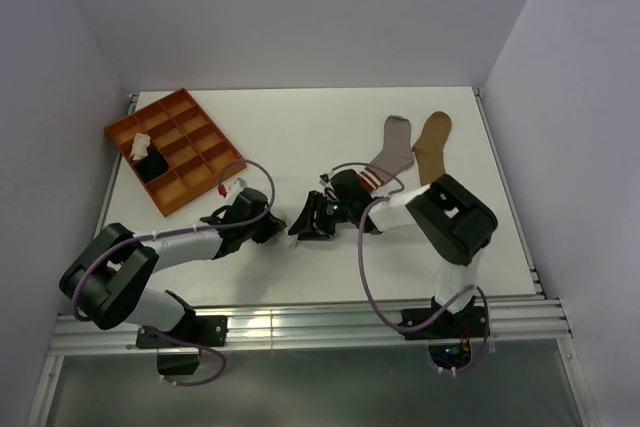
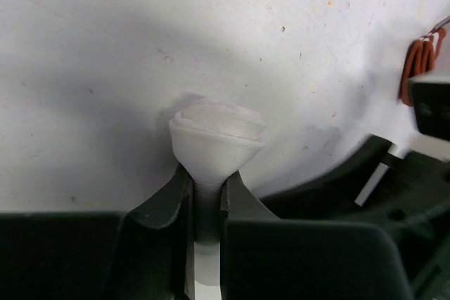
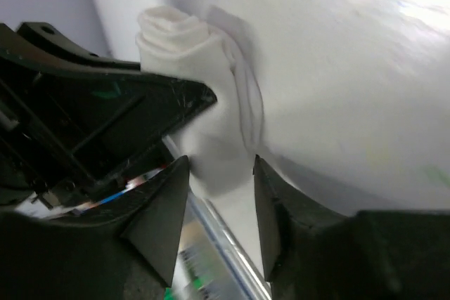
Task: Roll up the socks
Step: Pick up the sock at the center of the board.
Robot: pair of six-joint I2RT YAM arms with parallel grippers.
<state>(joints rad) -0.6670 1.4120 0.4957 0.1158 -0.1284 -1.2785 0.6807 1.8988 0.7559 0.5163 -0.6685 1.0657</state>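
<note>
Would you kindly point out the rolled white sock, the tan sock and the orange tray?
rolled white sock [image 2: 216, 135]: left wrist view, flared end.
tan sock [image 1: 432, 147]: top view, its middle.
orange tray [image 1: 205, 147]: top view, empty compartment.

- white sock [image 2: 214, 135]: plain white
- tray [image 1: 197, 140]: orange
- black sock [image 1: 153, 163], inside the tray: plain black
- grey sock [image 1: 392, 147], right of the tray: red-striped cuff
- tan sock [image 1: 433, 144], right of the tray: plain tan

The left arm [image 1: 175, 242] and right arm [image 1: 455, 217] have white links and bulky black joints, trailing purple cables [image 1: 362, 267]; the fingers [image 2: 165, 205] are black wedges.
</note>
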